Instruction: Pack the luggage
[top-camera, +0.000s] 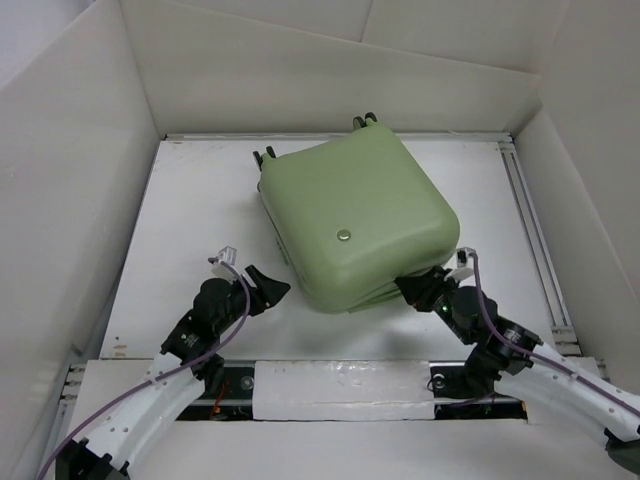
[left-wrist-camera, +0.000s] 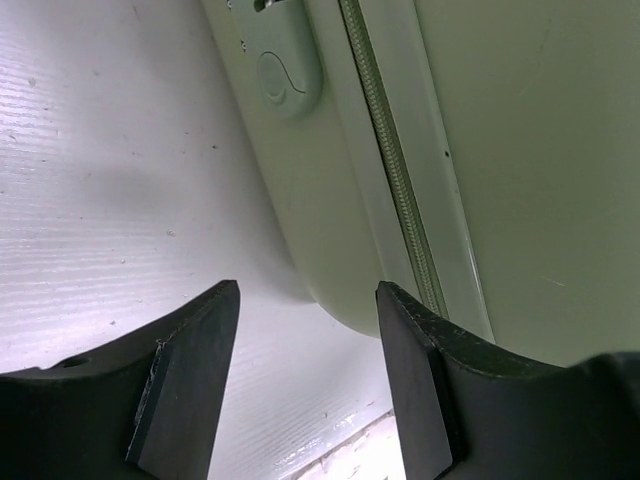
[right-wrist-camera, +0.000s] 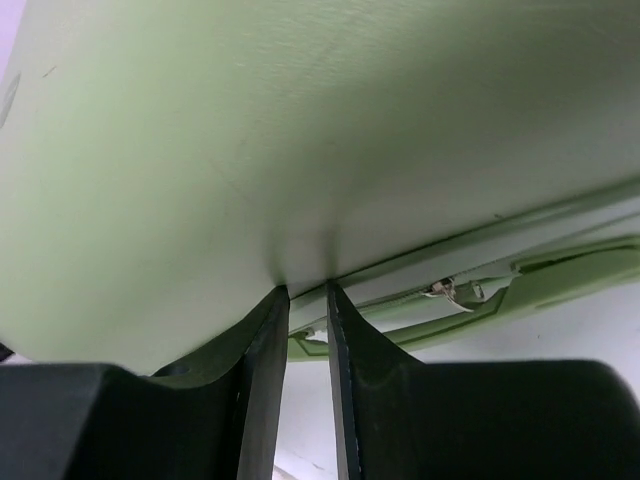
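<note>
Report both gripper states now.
Left gripper: open, empty, beside the luggage.
Right gripper: jaws nearly together at the luggage's lid edge; whether it grips anything cannot be told.

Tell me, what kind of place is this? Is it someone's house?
Probably a robot lab's test bench, not a house. A left arm and a right arm are mounted at a white table, plain white boards wall it in, and a green suitcase sits on it.
</note>
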